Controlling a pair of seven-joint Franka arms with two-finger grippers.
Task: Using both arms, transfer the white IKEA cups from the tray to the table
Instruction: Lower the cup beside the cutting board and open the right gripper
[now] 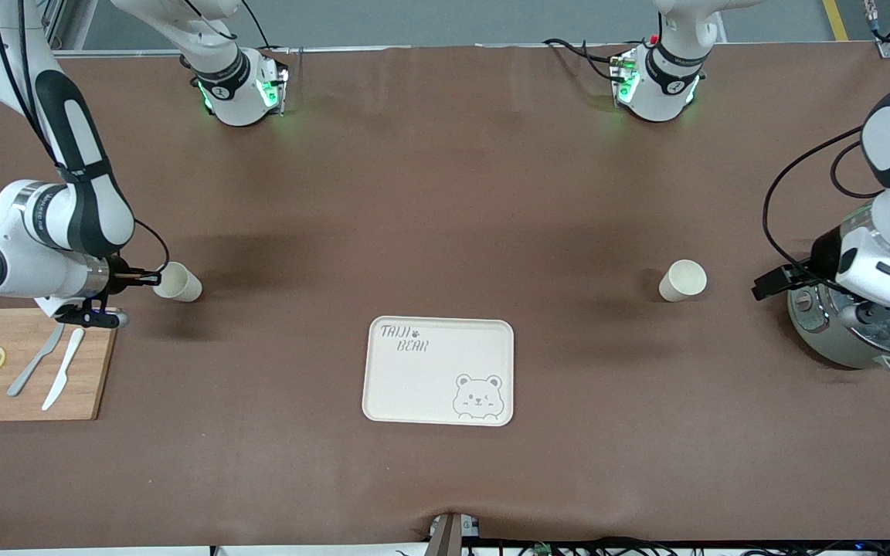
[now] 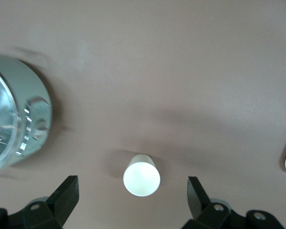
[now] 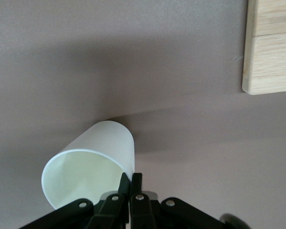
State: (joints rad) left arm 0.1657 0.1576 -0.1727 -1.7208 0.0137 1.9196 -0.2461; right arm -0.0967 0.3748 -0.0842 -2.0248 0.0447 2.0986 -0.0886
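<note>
Front view showed the tray [image 1: 439, 371] bare, one cup [image 1: 681, 279] standing alone on the table [image 1: 445, 193] beside the wide-open left gripper [image 1: 771, 284], and the other cup [image 1: 177, 281] on the table, its rim pinched by the right gripper [image 1: 147, 279].

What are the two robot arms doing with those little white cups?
They are moving the cups off the tray, which now has nothing on it. One cup stands on the table toward the left arm's end; the left gripper is open above it and holds nothing. The right gripper is shut on the rim of the other cup, which is tilted, near the cutting board.
</note>
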